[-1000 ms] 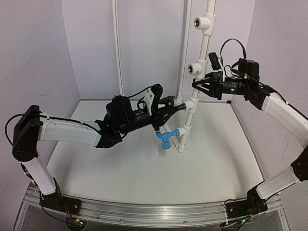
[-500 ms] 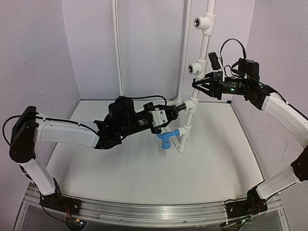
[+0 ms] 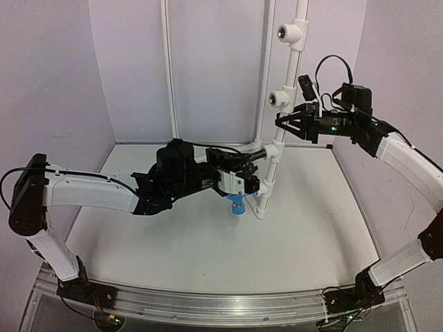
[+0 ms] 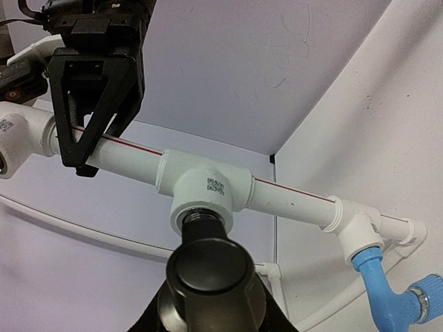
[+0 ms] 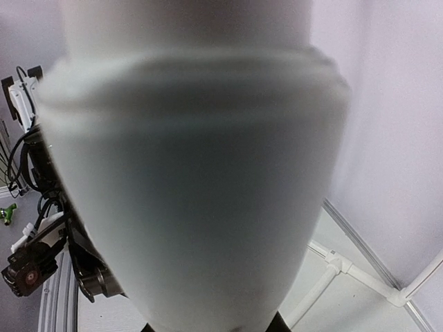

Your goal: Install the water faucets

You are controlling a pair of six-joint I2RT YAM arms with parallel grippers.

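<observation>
The black water faucet (image 4: pixel 211 271) is held in my left gripper (image 3: pixel 257 160), and its threaded end sits in the socket of a white tee fitting (image 4: pixel 208 188) on the upright white pipe (image 3: pixel 275 142). My left gripper is shut on the faucet's body. A blue water faucet (image 3: pixel 239 202) hangs from the fitting at the pipe's foot and also shows in the left wrist view (image 4: pixel 387 304). Higher up, my right gripper (image 3: pixel 284 126) is shut on the pipe, which fills the right wrist view (image 5: pixel 194 173).
Two more white tee fittings (image 3: pixel 291 32) (image 3: pixel 279 98) sit higher on the pipe with their sockets facing out. Thin white pipes (image 3: pixel 168 69) run up the back wall and along the floor (image 5: pixel 332 266). Walls close in on three sides.
My left wrist has rolled round, its camera housing swinging from above the gripper to beside it, turning the black faucet at the tee. The right arm has stayed still.
</observation>
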